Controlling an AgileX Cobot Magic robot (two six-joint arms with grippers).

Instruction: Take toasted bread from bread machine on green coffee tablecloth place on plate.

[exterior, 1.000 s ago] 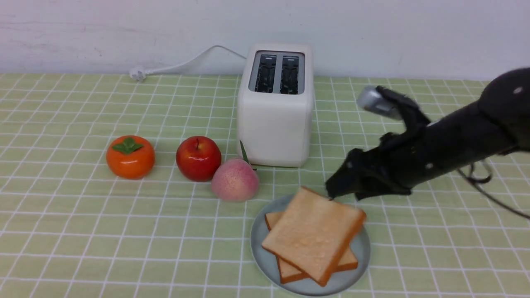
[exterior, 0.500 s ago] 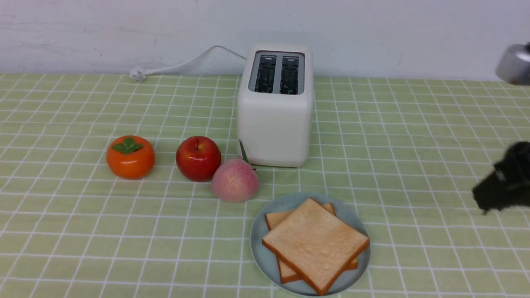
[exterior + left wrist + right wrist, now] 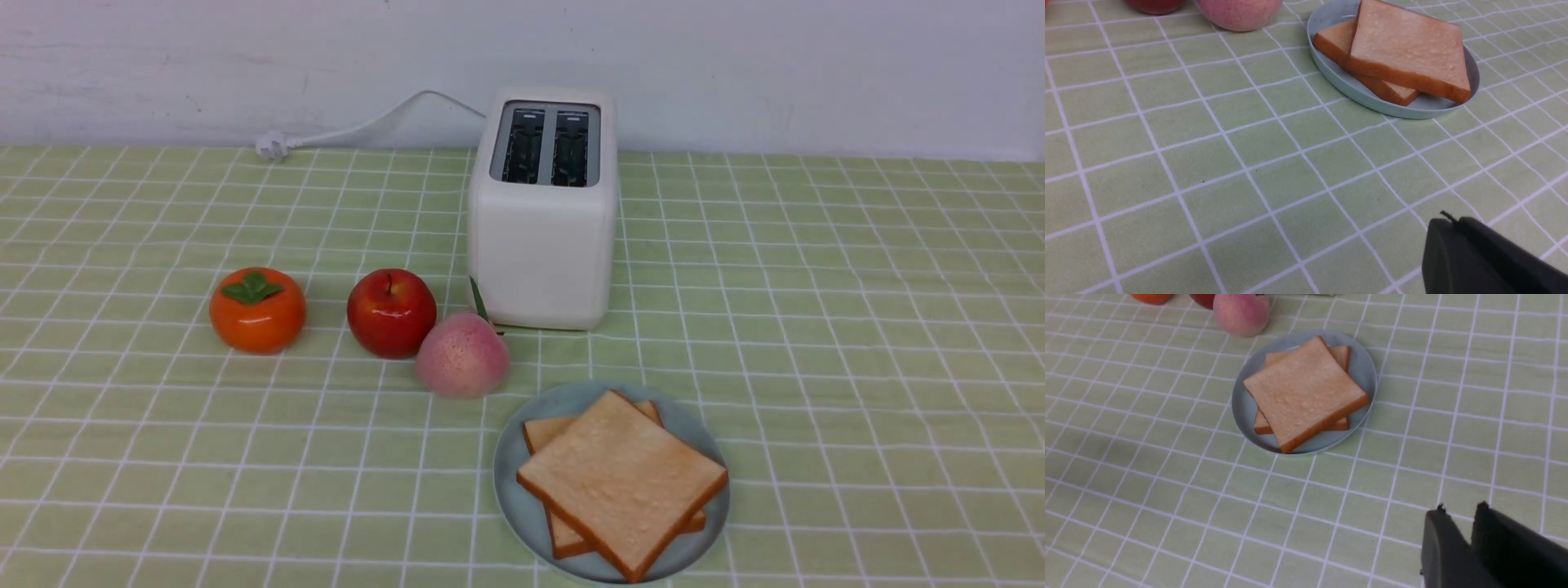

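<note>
Two slices of toasted bread lie stacked on the plate (image 3: 508,490). The top slice (image 3: 622,482) lies flat and turned across the lower one (image 3: 540,433). The white bread machine (image 3: 543,245) stands behind the plate on the green coffee tablecloth (image 3: 816,327), and both of its slots are empty. Neither arm shows in the front view. In the left wrist view my left gripper (image 3: 1449,221) is shut and empty above bare cloth, well short of the plate (image 3: 1331,79) and toast (image 3: 1408,49). My right gripper (image 3: 1461,507) hovers off the plate (image 3: 1241,412) with a narrow gap between its tips and nothing in it.
An orange persimmon (image 3: 257,310), a red apple (image 3: 391,313) and a peach (image 3: 463,355) sit in a row left of the toaster; the peach is close to the plate's far-left rim. The toaster's white cord (image 3: 359,126) runs along the back by the wall.
My right arm has pulled away from the plate to the right and left the front view. The top slice, tilted under the gripper before, now lies flat on the lower slice.
</note>
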